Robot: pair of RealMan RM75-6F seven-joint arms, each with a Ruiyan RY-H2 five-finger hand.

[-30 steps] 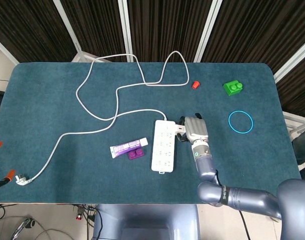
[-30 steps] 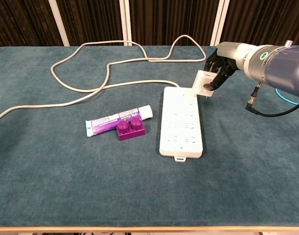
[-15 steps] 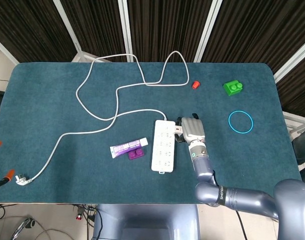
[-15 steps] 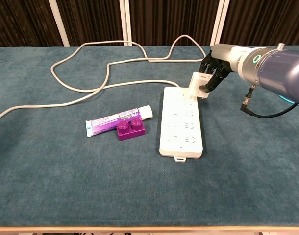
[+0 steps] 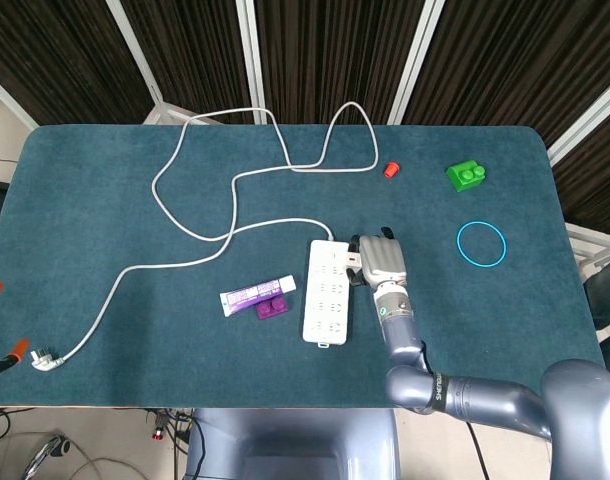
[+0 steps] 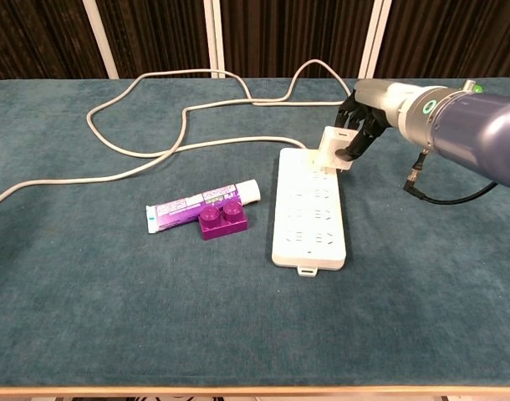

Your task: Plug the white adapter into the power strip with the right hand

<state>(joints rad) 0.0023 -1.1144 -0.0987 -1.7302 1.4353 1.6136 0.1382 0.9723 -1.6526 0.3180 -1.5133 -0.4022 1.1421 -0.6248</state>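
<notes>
Chest view shows the right hand (image 6: 358, 125) pinching the white adapter (image 6: 332, 147) between dark fingers (image 6: 353, 144), holding it just above the far end of the strip (image 6: 310, 213). Whether the adapter touches the strip cannot be told. Head view puts the same hand (image 5: 379, 260) at the strip's (image 5: 327, 292) right far corner, with the adapter (image 5: 353, 256) peeking out on its left. The strip's cable (image 5: 225, 180) loops across the far half of the table (image 5: 105, 200) and ends in a plug (image 5: 43, 359) near the left front edge. A tube (image 6: 201, 203) and a purple block (image 6: 221, 222) lie touching, left of the strip. A red cap (image 5: 391, 169), a green block (image 5: 466, 176) and a blue ring (image 5: 482, 243) lie further right. The left hand's fingertips show at the left edge of head view.
</notes>
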